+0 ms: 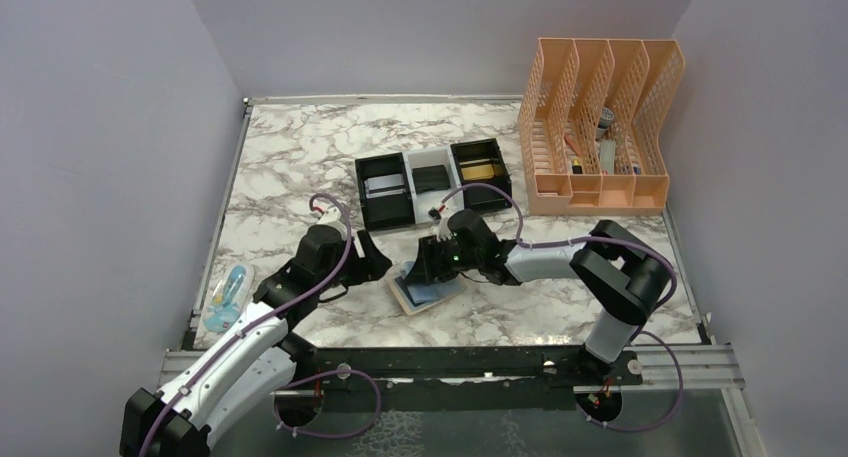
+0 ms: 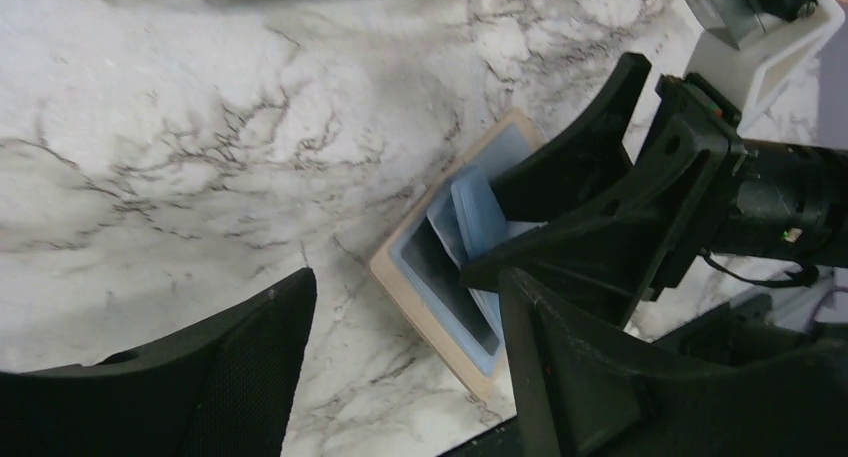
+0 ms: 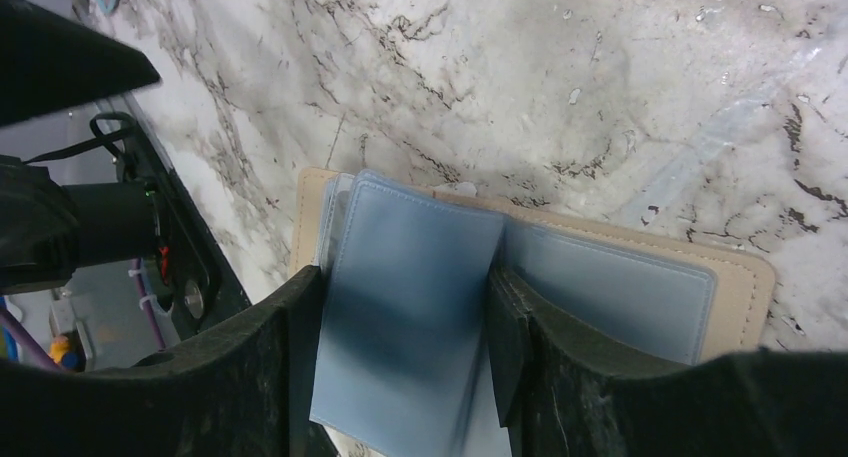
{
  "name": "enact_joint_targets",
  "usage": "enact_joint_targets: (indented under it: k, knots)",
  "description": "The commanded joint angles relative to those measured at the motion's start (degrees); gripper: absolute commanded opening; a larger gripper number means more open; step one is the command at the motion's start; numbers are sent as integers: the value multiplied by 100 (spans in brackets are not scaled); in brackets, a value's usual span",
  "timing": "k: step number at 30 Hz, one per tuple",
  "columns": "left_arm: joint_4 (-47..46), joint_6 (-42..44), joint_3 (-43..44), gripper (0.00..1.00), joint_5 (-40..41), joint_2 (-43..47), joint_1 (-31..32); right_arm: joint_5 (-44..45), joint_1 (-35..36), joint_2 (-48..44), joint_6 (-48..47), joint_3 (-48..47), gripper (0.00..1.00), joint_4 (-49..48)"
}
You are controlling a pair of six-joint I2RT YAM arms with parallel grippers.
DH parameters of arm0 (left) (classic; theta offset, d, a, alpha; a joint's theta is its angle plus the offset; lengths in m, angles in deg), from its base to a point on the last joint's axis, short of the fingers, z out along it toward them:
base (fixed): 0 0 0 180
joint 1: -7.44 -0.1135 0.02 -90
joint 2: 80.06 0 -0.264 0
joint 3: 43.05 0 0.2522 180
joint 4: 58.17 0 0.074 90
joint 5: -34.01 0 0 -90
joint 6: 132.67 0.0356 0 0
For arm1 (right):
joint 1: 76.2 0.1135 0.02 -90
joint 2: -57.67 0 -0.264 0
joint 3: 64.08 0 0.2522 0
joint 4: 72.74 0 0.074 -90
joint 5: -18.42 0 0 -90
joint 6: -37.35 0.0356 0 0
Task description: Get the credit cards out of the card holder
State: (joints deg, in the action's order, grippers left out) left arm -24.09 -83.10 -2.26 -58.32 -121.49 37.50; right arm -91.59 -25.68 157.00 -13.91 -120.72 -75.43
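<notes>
From above, a small flat tan two-panel card holder [image 1: 425, 295] with bluish clear plastic pockets lies open on the white marble-patterned table [image 1: 300, 167], mid-table toward the near edge. The right gripper [image 1: 430, 267] is down on it, and the left gripper [image 1: 368, 259] sits just to its left. Farther back, a silvery blue-grey credit card [image 1: 384, 185], a dark grey one [image 1: 432, 176] and a gold one [image 1: 480, 169] lie one each in a row of three small bins [image 1: 385, 217]. A peach mesh file organizer [image 1: 600, 117] stands far right. In the left wrist view, the left jaws stand wide apart, holding nothing. In the right wrist view, the right jaws press against both side edges of one bluish pocket leaf [image 3: 410, 317] of the card holder.
</notes>
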Motion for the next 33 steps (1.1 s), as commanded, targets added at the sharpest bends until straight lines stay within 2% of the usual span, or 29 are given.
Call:
enact_joint_targets:
  k: [1,4,10,20,33]
  knots:
    - [-930,-843,-414,64,-872,311,59,-203,-36,53,257,177,48,89]
    - [-1062,-1069,-666,57,-940,578,138,-181,-45,54,324,213,48,28]
    - [-1535,-1347,-1047,52,-986,722,511,-138,-47,74,345,186,48,59]
    - [-2446,-1705,-1308,49,-82,56,1660,-80,-42,41,328,175,48,124]
    - [-3008,-1919,-1596,47,177,-355,1795,-176,-43,92,351,149,48,68]
